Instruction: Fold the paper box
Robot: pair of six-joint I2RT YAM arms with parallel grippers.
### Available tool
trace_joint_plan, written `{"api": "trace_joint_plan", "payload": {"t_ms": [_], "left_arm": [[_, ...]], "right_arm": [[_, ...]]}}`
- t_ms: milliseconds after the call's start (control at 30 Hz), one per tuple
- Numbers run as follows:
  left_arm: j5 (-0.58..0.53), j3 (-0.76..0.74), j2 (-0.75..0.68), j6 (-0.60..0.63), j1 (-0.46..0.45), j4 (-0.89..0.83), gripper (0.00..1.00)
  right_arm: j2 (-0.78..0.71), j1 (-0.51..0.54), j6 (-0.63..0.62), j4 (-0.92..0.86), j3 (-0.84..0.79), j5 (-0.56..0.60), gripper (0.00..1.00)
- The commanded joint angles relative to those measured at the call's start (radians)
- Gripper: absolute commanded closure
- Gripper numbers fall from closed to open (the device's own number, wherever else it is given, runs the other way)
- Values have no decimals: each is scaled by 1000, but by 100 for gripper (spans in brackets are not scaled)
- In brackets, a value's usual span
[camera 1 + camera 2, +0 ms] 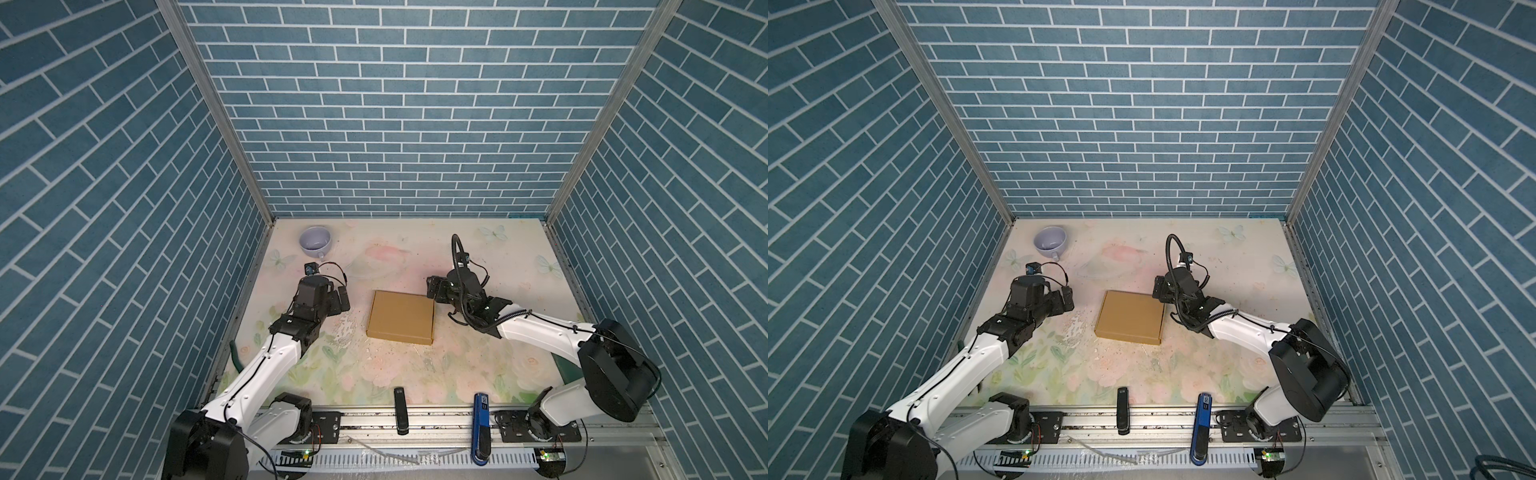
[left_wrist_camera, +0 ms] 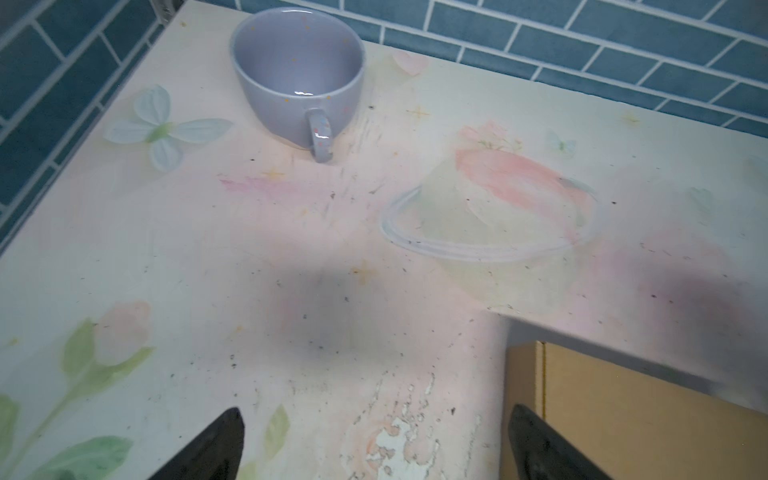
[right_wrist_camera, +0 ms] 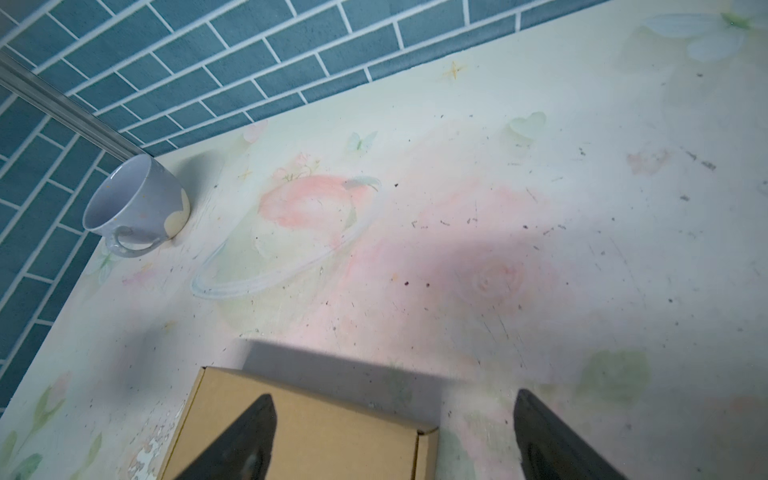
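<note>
The paper box [image 1: 401,316] [image 1: 1128,318] lies closed and flat in the middle of the table, a tan cardboard rectangle. My left gripper [image 1: 343,301] [image 1: 1066,301] hovers just left of it, open, with nothing between its fingers. In the left wrist view [image 2: 376,411] one fingertip is near the box's side [image 2: 623,415]. My right gripper [image 1: 432,287] [image 1: 1158,289] is open at the box's far right corner. In the right wrist view [image 3: 394,397] one finger is over the lid [image 3: 332,432] and the other is over bare table.
A lilac cup [image 1: 316,242] [image 2: 297,70] [image 3: 137,203] stands at the far left corner. A black device [image 1: 400,409] and a blue one [image 1: 481,424] lie across the front rail. Blue brick walls close in the back and both sides.
</note>
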Motion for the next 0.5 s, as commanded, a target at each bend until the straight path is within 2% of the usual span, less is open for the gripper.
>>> {"api": "trace_joint_plan", "payload": {"t_ms": [0, 100, 233, 333, 467], "left_arm": [[-125, -37, 14, 38, 15, 91, 0], [-187, -69, 42, 53, 19, 166, 0], [-190, -60, 71, 92, 30, 232, 0], [-232, -56, 95, 151, 36, 277, 0], [-193, -45, 124, 155, 74, 319, 0]], "right_arm": [[6, -20, -52, 42, 32, 54, 11], [-27, -34, -57, 103, -20, 88, 10], [-107, -51, -83, 173, -103, 160, 6], [-155, -63, -116, 159, -122, 176, 5], [-203, -69, -137, 87, -126, 183, 5]]}}
